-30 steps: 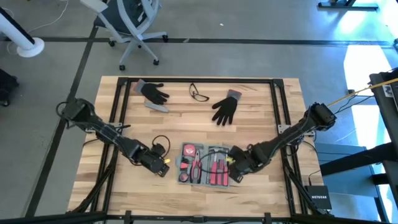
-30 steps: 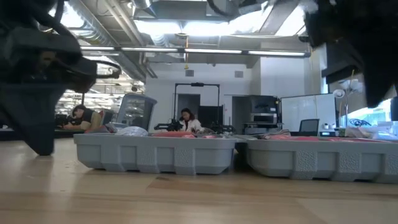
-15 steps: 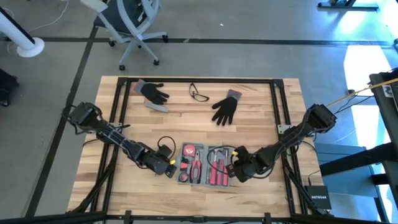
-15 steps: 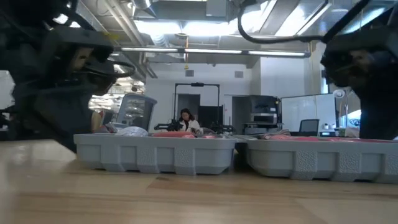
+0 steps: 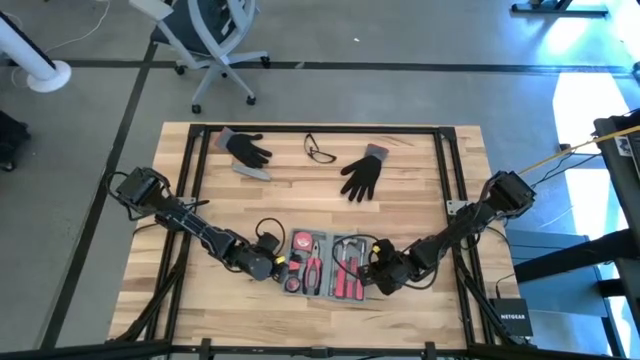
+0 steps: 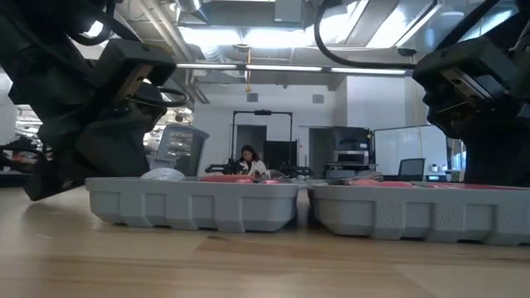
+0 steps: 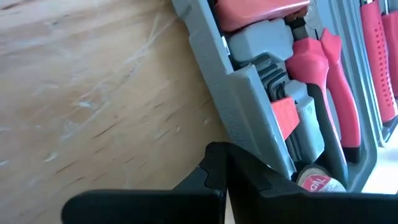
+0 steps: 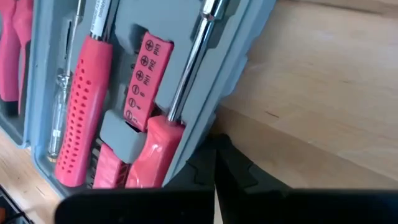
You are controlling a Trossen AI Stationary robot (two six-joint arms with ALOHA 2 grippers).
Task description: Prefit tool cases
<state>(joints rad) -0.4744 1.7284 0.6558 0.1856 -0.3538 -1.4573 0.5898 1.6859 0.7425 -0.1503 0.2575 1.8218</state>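
Observation:
The tool case (image 5: pixel 325 265) lies open and flat on the wooden table near its front edge, both grey halves up and red-handled tools in the recesses. My left gripper (image 5: pixel 283 270) is shut at the case's left side. My right gripper (image 5: pixel 372 276) is shut at the case's right side. In the low view the case (image 6: pixel 248 203) rests on its underside, with the dark grippers above both of its ends. My left gripper has its shut fingertips (image 7: pixel 214 165) against the foot of the case's left outer wall (image 7: pixel 239 118). It comes slanting down from the table's left. The case stays flat on the table. My right gripper sets its shut fingertips (image 8: pixel 217 152) against the foot of the case's right outer wall (image 8: pixel 214 115). It slants down from the table's right. The case is not lifted.
Two black gloves (image 5: pixel 248 149) (image 5: pixel 362 175), a pair of glasses (image 5: pixel 320 151) and a small grey bar (image 5: pixel 255 172) lie toward the far edge. Black frame rails (image 5: pixel 195 170) run along the table's sides. An office chair (image 5: pixel 210 40) stands beyond the far edge.
Both grippers have sunk toward the table and closed in on the case, the left from the table's left and the right from the right, rolling as it came down. In the low view the case has slid a little toward the table's left.

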